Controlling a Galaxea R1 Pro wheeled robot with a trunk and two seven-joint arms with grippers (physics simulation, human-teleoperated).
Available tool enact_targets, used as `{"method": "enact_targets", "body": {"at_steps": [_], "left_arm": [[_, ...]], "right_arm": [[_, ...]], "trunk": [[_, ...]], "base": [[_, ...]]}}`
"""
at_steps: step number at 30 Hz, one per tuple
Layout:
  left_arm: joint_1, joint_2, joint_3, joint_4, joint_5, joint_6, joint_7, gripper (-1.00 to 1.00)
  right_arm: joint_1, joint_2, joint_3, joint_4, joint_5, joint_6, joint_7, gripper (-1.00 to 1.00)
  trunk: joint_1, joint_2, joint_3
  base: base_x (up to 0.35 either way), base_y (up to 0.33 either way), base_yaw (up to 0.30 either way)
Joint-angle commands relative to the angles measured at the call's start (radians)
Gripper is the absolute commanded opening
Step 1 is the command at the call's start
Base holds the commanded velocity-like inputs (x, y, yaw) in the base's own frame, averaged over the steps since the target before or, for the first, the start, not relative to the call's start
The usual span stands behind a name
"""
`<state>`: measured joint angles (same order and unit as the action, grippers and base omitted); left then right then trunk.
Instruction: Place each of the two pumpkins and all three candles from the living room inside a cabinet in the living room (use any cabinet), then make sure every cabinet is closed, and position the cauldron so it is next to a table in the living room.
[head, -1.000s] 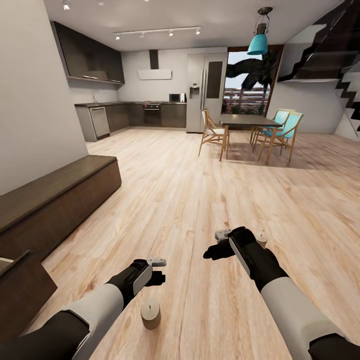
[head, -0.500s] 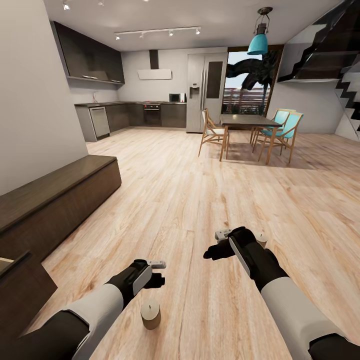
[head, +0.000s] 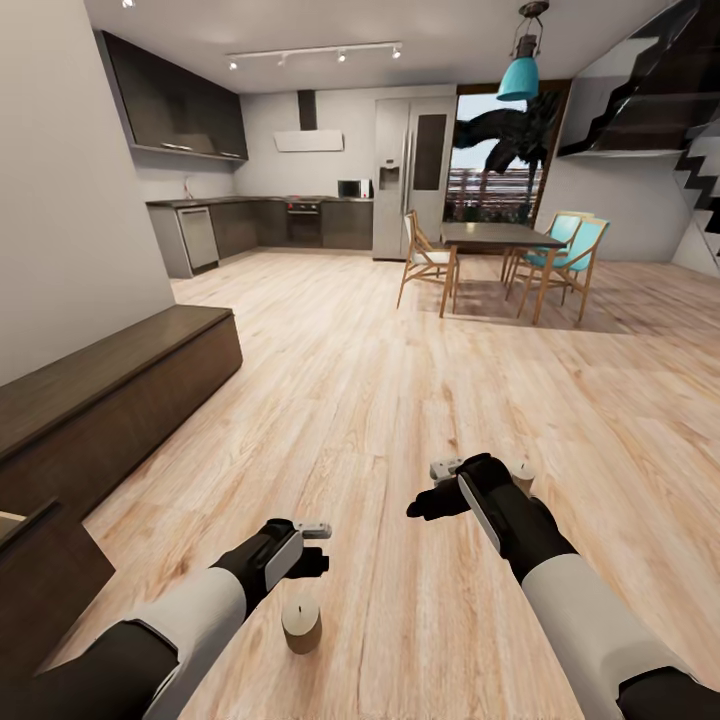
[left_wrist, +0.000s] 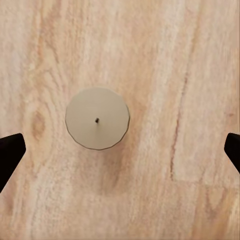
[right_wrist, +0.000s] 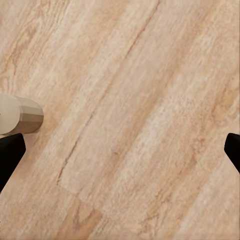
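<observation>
Left gripper (head: 318, 545), fingers spread wide and holding nothing, is poised above one candle (left_wrist: 97, 119) standing upright on the wood floor (head: 380, 400), the wick seen nearly centred between the fingertips, apparently lined up for a descent. Right gripper (head: 432, 490) is likewise released and empty; a second candle (head: 523, 476) stands just beside it. The cabinet (head: 110, 400) is set along the wall on the robot's left, its near door apparently ajar, with open floor between it and both candles
</observation>
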<state>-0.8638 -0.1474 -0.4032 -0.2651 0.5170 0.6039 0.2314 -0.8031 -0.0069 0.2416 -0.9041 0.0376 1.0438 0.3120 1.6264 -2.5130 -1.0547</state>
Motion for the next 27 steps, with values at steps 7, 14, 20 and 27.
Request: {"method": "enact_targets", "body": {"at_steps": [7, 14, 20, 27], "left_arm": [[0.000, 0.002, -0.004, -0.002, 0.011, 0.004, 0.008, 1.00], [0.000, 0.002, -0.003, -0.002, 0.011, 0.004, 0.008, 1.00], [0.000, 0.002, -0.003, -0.002, 0.011, 0.004, 0.009, 1.00], [0.000, 0.003, -0.003, -0.003, 0.010, 0.000, 0.009, 1.00]], "right_arm": [[-0.001, -0.001, 0.002, -0.001, 0.004, 0.003, 0.004, 1.00], [-0.001, -0.001, 0.002, -0.001, 0.004, 0.003, 0.004, 1.00], [-0.001, -0.001, 0.002, -0.001, 0.004, 0.003, 0.004, 1.00], [-0.001, -0.001, 0.002, -0.001, 0.004, 0.003, 0.004, 1.00]], "trunk": [[0.003, -0.002, -0.028], [0.006, -0.004, -0.055], [0.009, -0.005, -0.078], [0.011, -0.006, -0.098]], "base": [[0.000, 0.000, 0.000], [0.000, 0.000, 0.000], [0.000, 0.000, 0.000], [0.000, 0.000, 0.000]]}}
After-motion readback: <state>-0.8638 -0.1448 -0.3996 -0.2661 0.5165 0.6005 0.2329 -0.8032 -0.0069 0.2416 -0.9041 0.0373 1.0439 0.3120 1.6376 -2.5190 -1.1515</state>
